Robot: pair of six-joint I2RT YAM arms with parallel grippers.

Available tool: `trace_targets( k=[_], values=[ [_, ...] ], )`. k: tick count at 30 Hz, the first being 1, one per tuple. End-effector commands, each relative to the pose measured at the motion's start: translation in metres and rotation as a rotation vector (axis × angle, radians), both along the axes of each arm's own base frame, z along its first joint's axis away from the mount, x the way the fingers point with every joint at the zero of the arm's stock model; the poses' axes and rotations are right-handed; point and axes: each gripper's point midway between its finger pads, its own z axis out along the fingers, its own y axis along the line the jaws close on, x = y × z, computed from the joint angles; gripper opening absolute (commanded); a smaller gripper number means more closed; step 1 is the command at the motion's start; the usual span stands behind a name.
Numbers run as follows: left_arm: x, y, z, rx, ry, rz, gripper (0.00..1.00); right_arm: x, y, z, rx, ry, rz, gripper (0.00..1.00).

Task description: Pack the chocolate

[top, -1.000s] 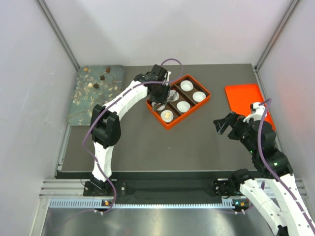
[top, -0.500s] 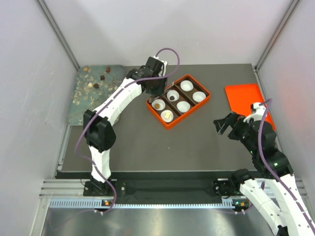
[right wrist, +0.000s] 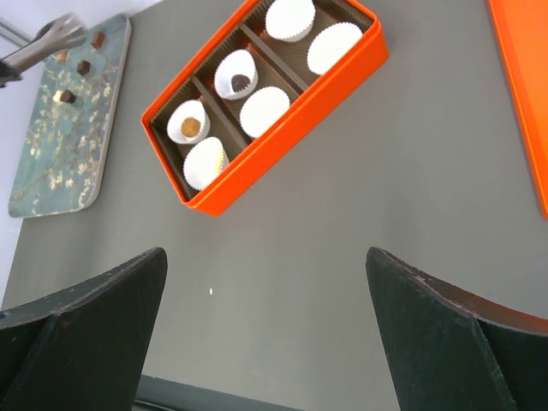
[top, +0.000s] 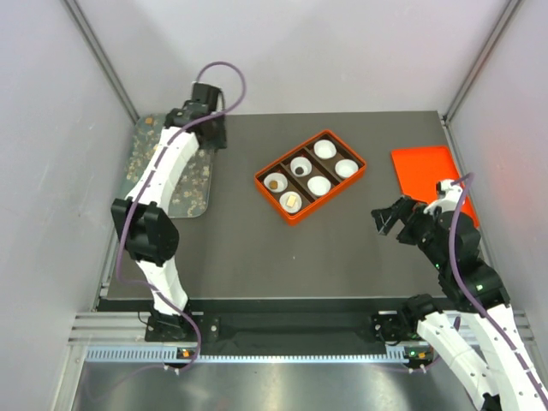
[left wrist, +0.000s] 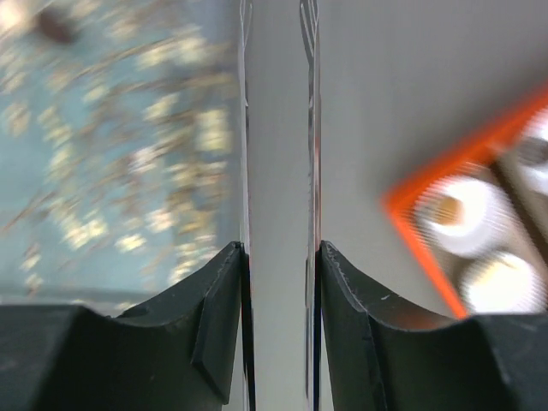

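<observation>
My left gripper (top: 210,131) is shut on thin metal tongs (left wrist: 311,128) at the right edge of the floral tray (top: 184,184). The tongs' two blades stand apart with nothing between them. The view is blurred, with a dark chocolate (left wrist: 53,26) on the tray (left wrist: 103,171). The right wrist view shows five chocolates on the tray (right wrist: 84,67) and the tongs (right wrist: 43,41) above them. The orange box (top: 347,182) holds white paper cups. One has a tan chocolate (top: 274,183), one a dark piece (top: 300,169), one a cream piece (top: 291,201). My right gripper (top: 387,218) is open and empty.
An orange lid (top: 432,175) lies flat at the right edge of the dark table. The box (right wrist: 282,120) sits mid-table, tilted. Grey walls close in on both sides. The right gripper (right wrist: 265,334) hangs over bare table surface.
My left arm has swung left with the tongs, from over the box to the tray's edge. The tan chocolate now shows in its cup. The right arm has not moved.
</observation>
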Motion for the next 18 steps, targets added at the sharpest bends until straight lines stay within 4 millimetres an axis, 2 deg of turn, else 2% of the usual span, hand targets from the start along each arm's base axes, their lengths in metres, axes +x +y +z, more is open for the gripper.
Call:
trace_targets(
  k=[1,2,3,7,10,13,18],
  values=[
    [-0.003,0.066,0.008,0.013,-0.042,0.178,0.44,0.0,0.003,0.005,0.011,-0.027,0.014,1.0],
    [0.001,0.09,0.006,0.003,-0.055,0.242,0.44,0.001,0.004,0.005,0.014,-0.03,0.014,1.0],
    [-0.002,0.102,-0.006,-0.003,-0.033,0.271,0.44,0.002,0.004,0.005,0.014,-0.03,0.014,1.0],
    [0.001,0.146,-0.027,-0.06,-0.047,0.392,0.44,0.005,0.006,0.0,0.011,-0.022,0.022,1.0],
    [0.005,0.148,-0.039,-0.113,-0.055,0.4,0.44,0.008,0.006,-0.002,-0.002,-0.02,0.021,1.0],
    [0.01,0.149,-0.057,-0.115,-0.029,0.408,0.44,0.009,0.005,0.0,-0.015,-0.024,0.018,1.0],
    [0.018,0.158,-0.074,-0.107,-0.002,0.433,0.44,0.011,0.002,0.004,-0.029,-0.037,0.007,1.0]
  ],
)
